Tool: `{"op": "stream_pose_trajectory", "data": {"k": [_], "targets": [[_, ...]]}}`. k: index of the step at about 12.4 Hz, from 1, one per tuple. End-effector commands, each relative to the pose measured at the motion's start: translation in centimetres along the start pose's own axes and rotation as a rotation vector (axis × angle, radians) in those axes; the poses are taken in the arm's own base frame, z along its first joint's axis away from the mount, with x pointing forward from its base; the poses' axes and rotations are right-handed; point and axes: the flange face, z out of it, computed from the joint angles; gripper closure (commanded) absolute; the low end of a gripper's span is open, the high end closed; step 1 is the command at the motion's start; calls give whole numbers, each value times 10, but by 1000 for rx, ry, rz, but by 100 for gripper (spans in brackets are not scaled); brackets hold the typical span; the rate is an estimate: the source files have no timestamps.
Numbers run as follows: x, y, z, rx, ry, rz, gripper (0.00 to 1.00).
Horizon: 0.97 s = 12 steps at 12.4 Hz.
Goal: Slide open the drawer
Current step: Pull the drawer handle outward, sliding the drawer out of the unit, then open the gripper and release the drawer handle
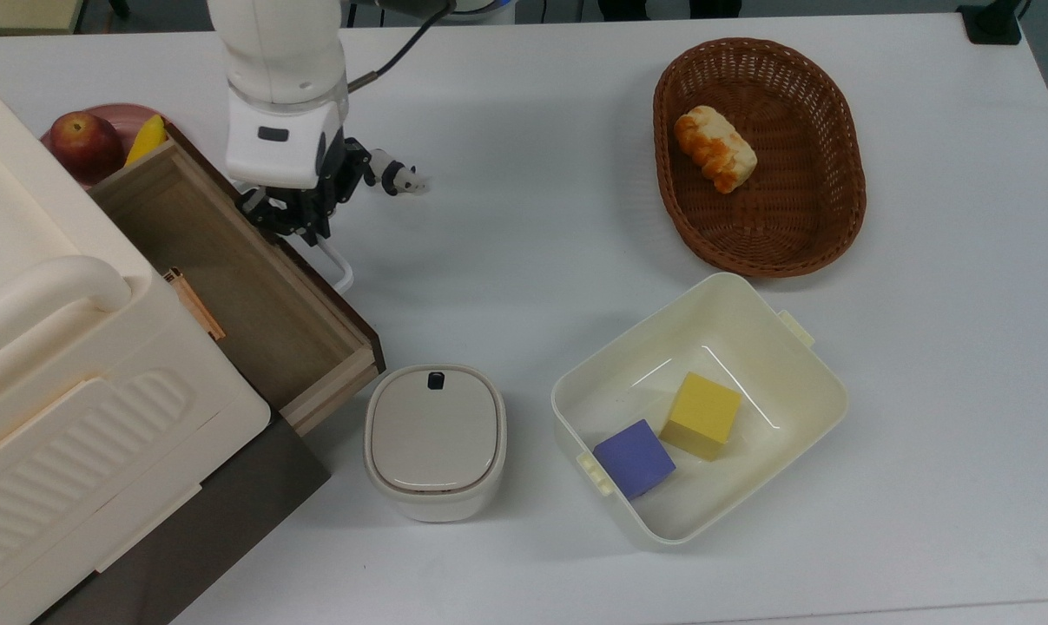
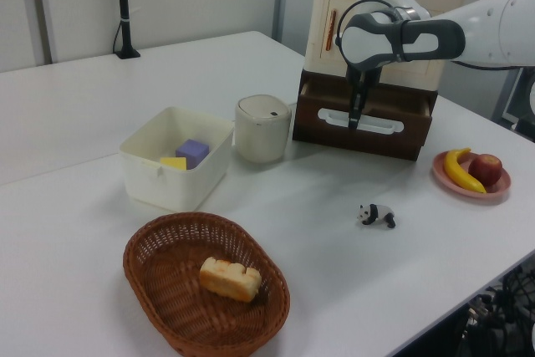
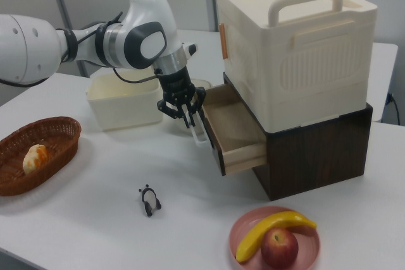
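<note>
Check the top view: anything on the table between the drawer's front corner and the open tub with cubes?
Yes: the lidded cream canister sits between the drawer and the tub, close beside the drawer's corner.

Drawer (image 1: 237, 278) is pulled partway out from under big cream box (image 1: 63, 382); light wood is seen inside. Gripper (image 1: 302, 233) is closed on white loop handle (image 1: 337, 265) at dark front panel. Toy panda (image 1: 398, 178) is seen just beside arm. Apple (image 1: 83, 139) and banana (image 1: 146, 137) are placed on pink plate. Bread (image 1: 715, 148) is laid in brown basket (image 1: 836, 217). Yellow cube (image 1: 701, 415) and purple cube (image 1: 635, 458) are kept in open tub (image 1: 801, 382). Lidded pot (image 1: 435, 441) is set near drawer corner.
</note>
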Motion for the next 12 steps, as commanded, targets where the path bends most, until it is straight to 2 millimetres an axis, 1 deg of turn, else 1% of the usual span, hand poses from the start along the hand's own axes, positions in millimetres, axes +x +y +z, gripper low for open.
{"op": "stream_pose_trajectory", "data": {"k": [1, 5, 7, 9, 12], "targets": [[5, -30, 1, 29, -41, -23, 87], [6, -38, 9, 44, -55, -38, 89], [12, -47, 13, 53, -62, -53, 89], [13, -49, 15, 57, -67, -58, 89], [18, -61, 17, 64, -73, -81, 89]]}}
